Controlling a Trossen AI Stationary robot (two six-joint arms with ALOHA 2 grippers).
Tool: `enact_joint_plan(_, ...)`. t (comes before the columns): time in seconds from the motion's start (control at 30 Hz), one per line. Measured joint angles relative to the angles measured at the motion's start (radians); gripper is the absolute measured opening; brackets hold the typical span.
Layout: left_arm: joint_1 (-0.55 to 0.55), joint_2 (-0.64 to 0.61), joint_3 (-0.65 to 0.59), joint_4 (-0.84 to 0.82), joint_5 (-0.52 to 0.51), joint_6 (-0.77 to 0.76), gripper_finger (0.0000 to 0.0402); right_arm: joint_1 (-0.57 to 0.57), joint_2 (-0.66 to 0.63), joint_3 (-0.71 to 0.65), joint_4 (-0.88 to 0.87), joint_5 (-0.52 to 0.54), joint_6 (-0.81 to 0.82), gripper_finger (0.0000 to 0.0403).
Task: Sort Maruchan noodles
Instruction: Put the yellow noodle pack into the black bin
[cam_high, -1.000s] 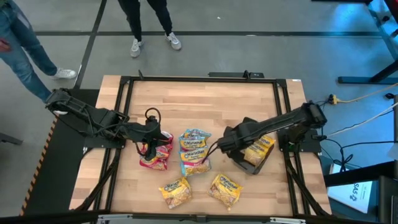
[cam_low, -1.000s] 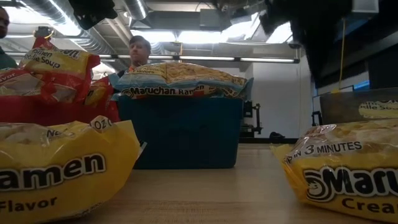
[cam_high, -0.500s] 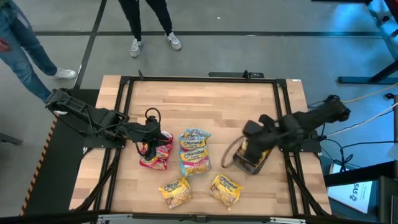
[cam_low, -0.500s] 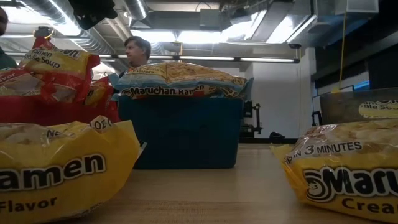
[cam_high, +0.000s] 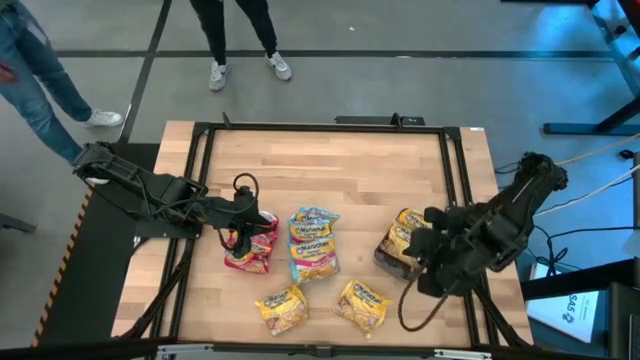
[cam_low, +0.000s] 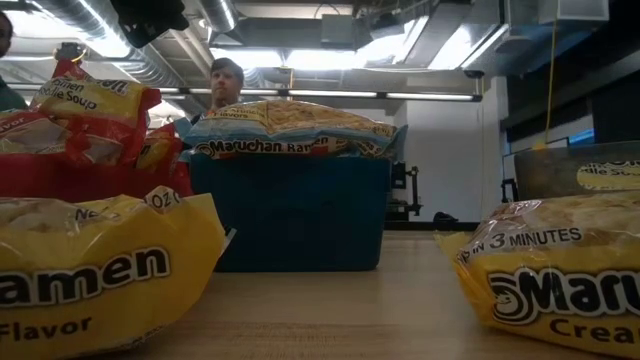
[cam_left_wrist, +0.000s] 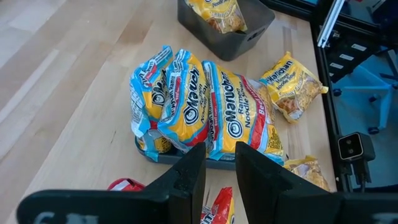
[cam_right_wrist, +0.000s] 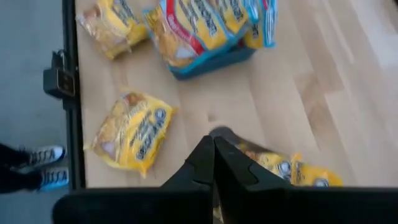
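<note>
Red Maruchan packets (cam_high: 250, 243) are piled at the left, and my left gripper (cam_high: 240, 222) hangs just above them, its fingers a little apart (cam_left_wrist: 219, 177) with nothing between them. Blue-edged packets (cam_left_wrist: 199, 106) stand stacked in a teal tray (cam_left_wrist: 180, 155) at the middle. Two yellow packets (cam_high: 282, 306) (cam_high: 362, 303) lie loose on the wood near the front edge. More yellow packets (cam_high: 410, 230) sit in a dark grey tray (cam_high: 392, 260) at the right. My right gripper (cam_right_wrist: 213, 152) is shut and empty, raised over that tray's near corner (cam_high: 428, 258).
A black frame (cam_high: 320, 128) runs round the wooden top. People stand on the floor beyond the far edge (cam_high: 240, 40). Bare wood (cam_high: 330, 170) lies across the far half of the table. A cable loop (cam_high: 410, 312) hangs below my right arm.
My right gripper has moved toward the table's front edge. It has risen and swung to a place over the dark grey tray, staying shut. The packets lie as before.
</note>
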Motion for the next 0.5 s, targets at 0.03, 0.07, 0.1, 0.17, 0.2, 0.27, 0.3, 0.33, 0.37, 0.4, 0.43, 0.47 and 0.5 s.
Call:
enact_joint_plan(0.03,0.0,0.0,0.0,0.0,0.0,0.0,0.008,0.009,-0.001,-0.016,0.025,0.023,0.0,0.0007)
enact_joint_plan(0.07,0.0,0.0,0.0,0.0,0.0,-0.001,0.008,0.016,-0.001,-0.034,0.056,0.044,0.0,0.0007)
enact_joint_plan(0.1,0.0,0.0,0.0,0.0,-0.001,-0.003,0.008,0.021,-0.001,-0.055,0.084,0.056,0.003,0.0007)
enact_joint_plan(0.17,0.0,0.0,0.0,0.0,-0.002,-0.005,0.008,0.022,0.0,-0.101,0.167,0.052,0.022,0.0007)
enact_joint_plan(0.2,0.0,0.0,0.0,0.0,-0.002,-0.005,0.008,0.02,0.0,-0.126,0.219,0.04,0.028,0.0007)
enact_joint_plan(0.27,0.0,0.0,0.0,0.0,-0.002,-0.001,0.008,0.019,0.0,-0.187,0.325,0.017,0.036,0.0007)
enact_joint_plan(0.3,0.0,0.0,0.0,0.0,-0.006,0.002,0.008,0.019,0.0,-0.217,0.379,0.004,0.037,0.0007)
enact_joint_plan(0.33,0.0,0.0,0.0,0.0,-0.01,0.007,0.008,0.019,0.0,-0.252,0.441,-0.019,0.038,0.0007)
enact_joint_plan(0.37,0.0,0.0,0.0,0.0,-0.012,0.018,0.008,0.02,0.0,-0.284,0.505,-0.05,0.044,0.0007)
enact_joint_plan(0.4,0.0,0.0,0.0,0.0,-0.013,0.025,0.008,0.02,0.0,-0.315,0.572,-0.084,0.051,0.0007)
enact_joint_plan(0.43,0.0,0.0,0.0,0.0,-0.014,0.03,0.008,0.02,0.0,-0.344,0.644,-0.113,0.056,0.0007)
enact_joint_plan(0.47,0.0,0.0,0.0,0.0,-0.015,0.032,0.008,0.022,0.001,-0.369,0.719,-0.137,0.059,0.0007)
enact_joint_plan(0.5,0.0,0.0,0.0,0.0,-0.016,0.033,0.008,0.029,0.001,-0.391,0.795,-0.159,0.059,0.0007)
